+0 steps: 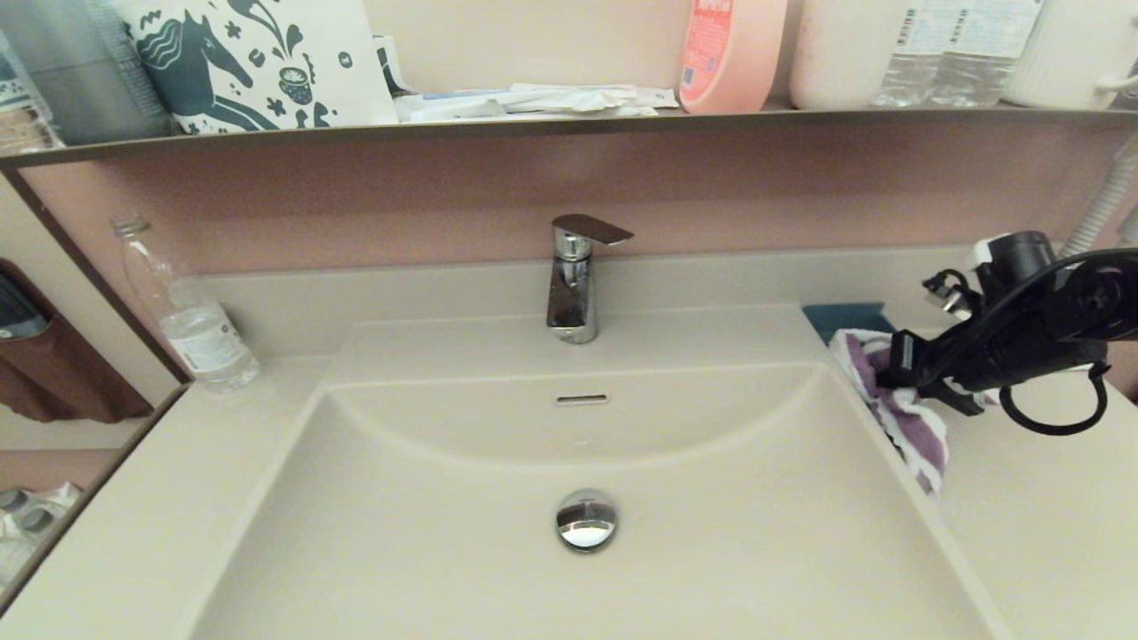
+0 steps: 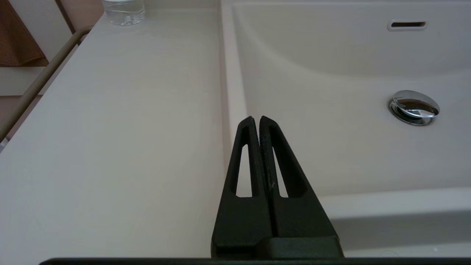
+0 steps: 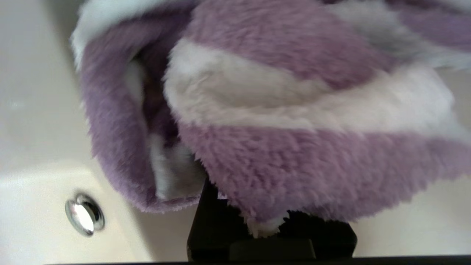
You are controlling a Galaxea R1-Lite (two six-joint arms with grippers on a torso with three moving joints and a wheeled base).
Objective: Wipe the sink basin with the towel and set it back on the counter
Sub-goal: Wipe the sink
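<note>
Right gripper point(image 1: 898, 378) grasping the purple-and-white striped terry towel point(image 1: 902, 418) on the cream counter point(image 1: 1022, 498), wide cream sink basin point(image 1: 444, 533) lying to its left; left gripper point(image 2: 256, 119) clenched, parked.

The right end effector point(image 1: 898, 373) reaches in from the right, while the left end effector point(image 2: 256, 119) has its fingers pressed together.

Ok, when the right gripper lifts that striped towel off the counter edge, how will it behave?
The towel will probably flop: it already lies bunched, one end drooping over the sink basin rim. Its thick pile suggests it is light and grippy, unlikely to slip. A hanging end may drag along the counter. The right gripper is at it; the left gripper is parked, shut.
</note>
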